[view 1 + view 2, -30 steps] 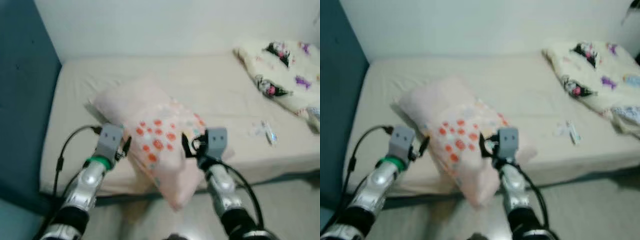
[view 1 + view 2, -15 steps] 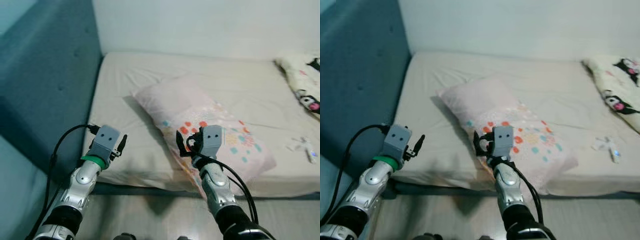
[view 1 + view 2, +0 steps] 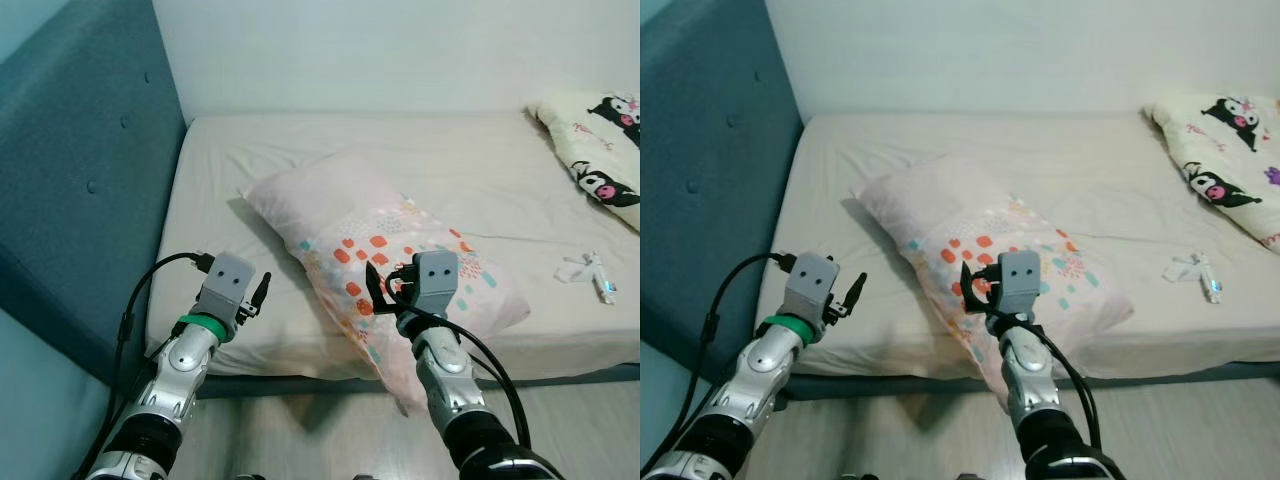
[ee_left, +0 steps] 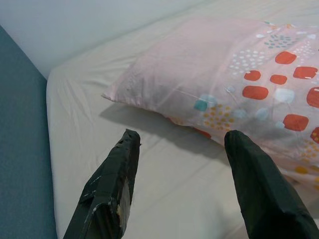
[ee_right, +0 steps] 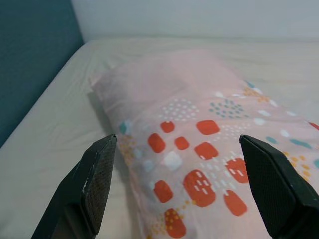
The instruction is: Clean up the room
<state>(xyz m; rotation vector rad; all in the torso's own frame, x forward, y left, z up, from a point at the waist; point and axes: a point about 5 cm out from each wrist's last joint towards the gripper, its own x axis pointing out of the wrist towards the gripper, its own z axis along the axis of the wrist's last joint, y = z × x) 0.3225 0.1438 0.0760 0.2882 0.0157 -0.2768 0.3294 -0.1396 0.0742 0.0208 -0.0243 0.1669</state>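
**Both grippers hover open at the bed's near edge**

A soft, plump pillow (image 3: 380, 255) lies slantwise across the centre of the frame on the bed (image 3: 480, 170), its pale pink cotton printed with red-orange and teal rounded squares and dotted patches. One end overhangs the mattress edge at lower centre. The cream sheet is lightly creased. A blue padded headboard (image 3: 80, 170) with buttoned dimples fills the left side. At upper right sits a fleecy cream blanket (image 3: 600, 135) with black cartoon figures; a small crumpled white wrapper (image 3: 590, 272) lies at right. The left gripper (image 4: 182, 164), jaws apart, hangs over bare sheet beside the pillow. The right gripper (image 5: 187, 184), jaws wide apart, hangs over the pillow's patterned end. No writing is legible.
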